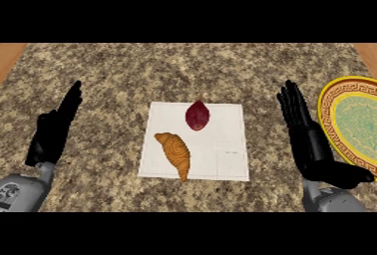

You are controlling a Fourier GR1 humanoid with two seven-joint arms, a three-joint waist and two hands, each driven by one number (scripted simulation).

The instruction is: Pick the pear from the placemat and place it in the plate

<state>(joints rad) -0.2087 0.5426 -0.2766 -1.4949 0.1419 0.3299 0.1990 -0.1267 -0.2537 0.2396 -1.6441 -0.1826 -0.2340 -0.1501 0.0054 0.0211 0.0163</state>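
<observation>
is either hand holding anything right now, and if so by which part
Nothing is held. The left hand and right hand are both open, fingers straight, either side of the placemat; the pear lies on it untouched.

light: even, moderately bright | counter (184, 69): lit alike edge to edge | shadows: weak (hard to make out)

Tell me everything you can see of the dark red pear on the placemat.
The pear is dark red and smooth-looking, broad in the middle and tapering to a thin stem at its far end. It lies on the far half of the white placemat, apart from the croissant. Nothing else touches it.
</observation>
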